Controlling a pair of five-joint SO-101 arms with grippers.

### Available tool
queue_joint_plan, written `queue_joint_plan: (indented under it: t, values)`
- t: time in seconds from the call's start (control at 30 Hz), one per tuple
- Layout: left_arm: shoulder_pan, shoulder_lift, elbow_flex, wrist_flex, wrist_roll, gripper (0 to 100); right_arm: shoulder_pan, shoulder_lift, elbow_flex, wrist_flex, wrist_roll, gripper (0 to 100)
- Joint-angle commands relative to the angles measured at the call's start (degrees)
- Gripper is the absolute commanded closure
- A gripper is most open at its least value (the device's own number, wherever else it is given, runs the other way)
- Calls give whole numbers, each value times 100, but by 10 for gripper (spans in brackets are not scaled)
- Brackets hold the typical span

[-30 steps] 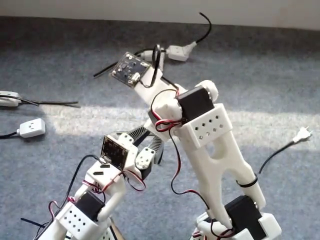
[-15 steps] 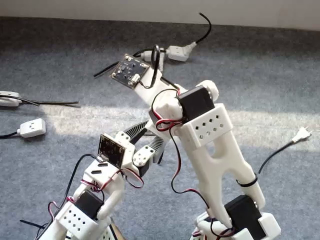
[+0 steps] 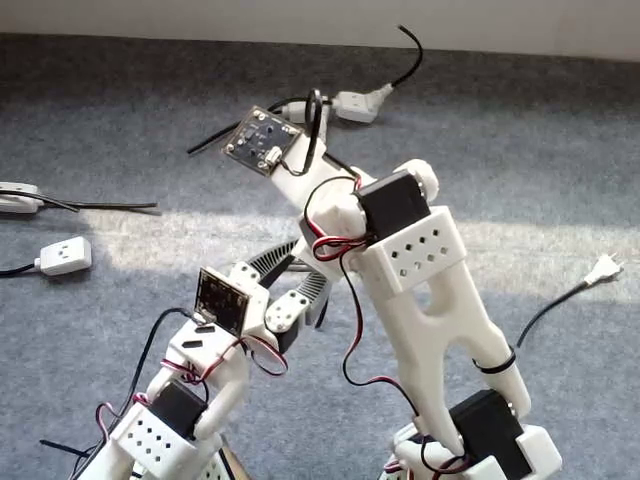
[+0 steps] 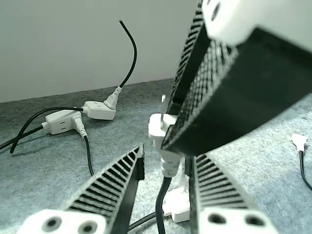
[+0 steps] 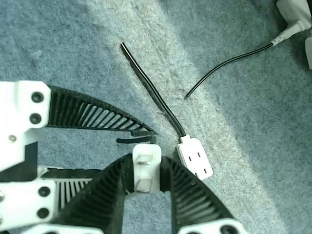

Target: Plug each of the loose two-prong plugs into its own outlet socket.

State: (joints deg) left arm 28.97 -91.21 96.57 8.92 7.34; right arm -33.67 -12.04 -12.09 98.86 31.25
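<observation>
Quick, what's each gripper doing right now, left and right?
Left gripper: open, gripping nothing.
Right gripper: shut on a white plastic two-prong plug.

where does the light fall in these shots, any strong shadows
High view: a sunlit band crosses the carpet and catches the left socket; the carpet beyond the band is shaded. Right wrist view: a bright diagonal strip reaches the near socket, and the carpet on either side is dimmer. Left wrist view: the wall is evenly lit.
</observation>
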Motion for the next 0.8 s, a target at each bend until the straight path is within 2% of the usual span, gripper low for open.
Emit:
queue_joint_plan:
  t: [0.0,0.27,0.43,0.77]
  values:
    - [-48,-75,92,-554,-9,850,57,-13,-189,224,-62,990]
    - [-48,-75,92,-615,-9,854,75,-13,-189,224,-70,990]
    - [-48,-75,92,-624,-26,1000,75,-13,-189,224,-62,990]
    - [-48,-75,92,-624,-35,994,84,-13,-189,224,-70,990]
